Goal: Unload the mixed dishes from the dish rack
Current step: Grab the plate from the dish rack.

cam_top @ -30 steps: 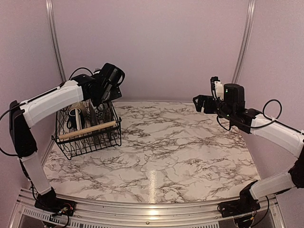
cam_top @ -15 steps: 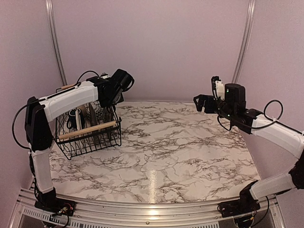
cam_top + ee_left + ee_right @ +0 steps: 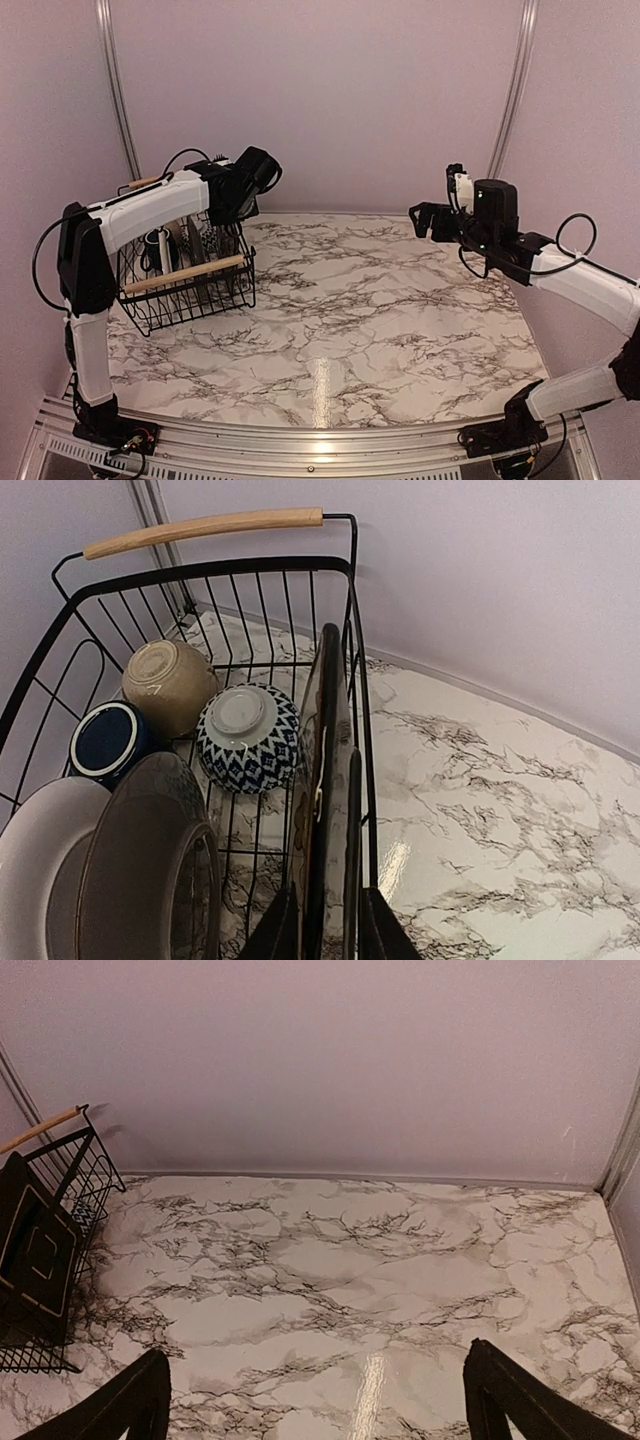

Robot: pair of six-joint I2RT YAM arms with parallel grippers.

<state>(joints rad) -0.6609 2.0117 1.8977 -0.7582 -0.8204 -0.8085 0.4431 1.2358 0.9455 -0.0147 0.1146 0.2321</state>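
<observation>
Left fingers (image 3: 270, 942): black and narrowly apart, one on each side of the dark square plate's near edge. Whether they press on it cannot be told.
Dark square plate (image 3: 328, 780): thin and glossy, standing on edge inside the dish rack, just beside the wire wall nearest the open tabletop. In the right wrist view its face shows a lighter square outline.
Dish rack (image 3: 185, 285): black wire with flaring sides and light wooden bar handles (image 3: 205, 526). It sits at the far left of the tabletop, near the wall.
Patterned bowl (image 3: 248, 737): blue-and-white lattice, foot ring facing the camera, touching the cream bowl (image 3: 168, 683), which is matte and rounded.
Navy mug (image 3: 108, 741): dark blue with a pale rim, just beside the cream bowl.
Round dishes: a dark smoky one (image 3: 150, 865), probably glass, overlaps a white one (image 3: 35, 865) at the near end of the rack.
Right fingers (image 3: 135, 1410): spread wide and holding nothing, high over the tabletop and well apart from the rack.
Tabletop (image 3: 360, 310): glossy white marble pattern with grey veins.
</observation>
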